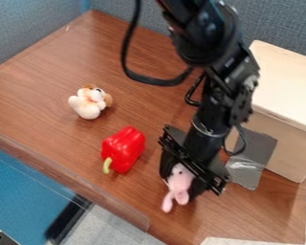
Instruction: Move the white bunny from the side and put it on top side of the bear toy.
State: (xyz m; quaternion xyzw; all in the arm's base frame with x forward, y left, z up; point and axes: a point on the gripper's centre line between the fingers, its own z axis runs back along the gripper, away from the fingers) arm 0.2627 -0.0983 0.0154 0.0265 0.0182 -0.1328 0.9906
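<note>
At the far left, a grey fabric partition (27,28) stands along the table's (47,88) left back edge, and a clear strip (72,179) runs along its front left edge. On the left part of the table, between those two edges, sits a white-and-tan plush toy (88,104), with a dark eye and an orange-brown patch on its right side. Next comes a red pepper (125,148), nearer the front left edge, its green stem pointing toward that edge; it is apart from the plush toy.

Right of the pepper, near the table's front corner, is the task's toy, a bunny-like plush that looks pale pink (180,181). Its head is up by the hand (181,179), and its thin limbs or ears point down toward the front. The black hand slants down from the arm (210,115), which comes in from the top edge of the view. Its two fingers stand wide apart, one on each side of the pink plush; whether they press on it cannot be told, nor whether the toy touches the table.

To the right of the hand, a piece of silver tape (250,174) runs from the table up onto the side of a pale wooden box (286,88). The box stands by the table's right edge, reaching toward the back.
</note>
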